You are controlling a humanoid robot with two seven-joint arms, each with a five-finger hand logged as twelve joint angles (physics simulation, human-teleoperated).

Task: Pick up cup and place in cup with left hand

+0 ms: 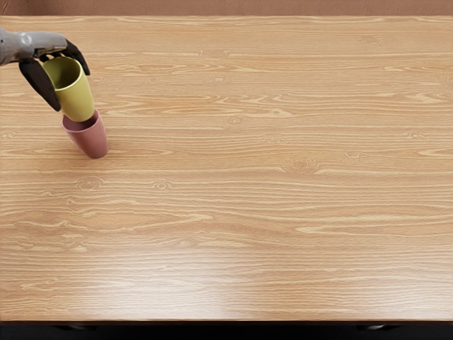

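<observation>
My left hand comes in at the upper left, its dark fingers closed around a yellow-green cup. The cup is slightly tilted, its open rim facing up. Its lower end overlaps the mouth of a pink cup just below it in the picture. How deep the bottom reaches into the pink cup cannot be told. The pink cup is on the table, and part of its far rim is hidden behind the yellow-green one.
The wooden table fills most of the view. Its far edge runs along the top and its near edge along the bottom. The right arm does not show.
</observation>
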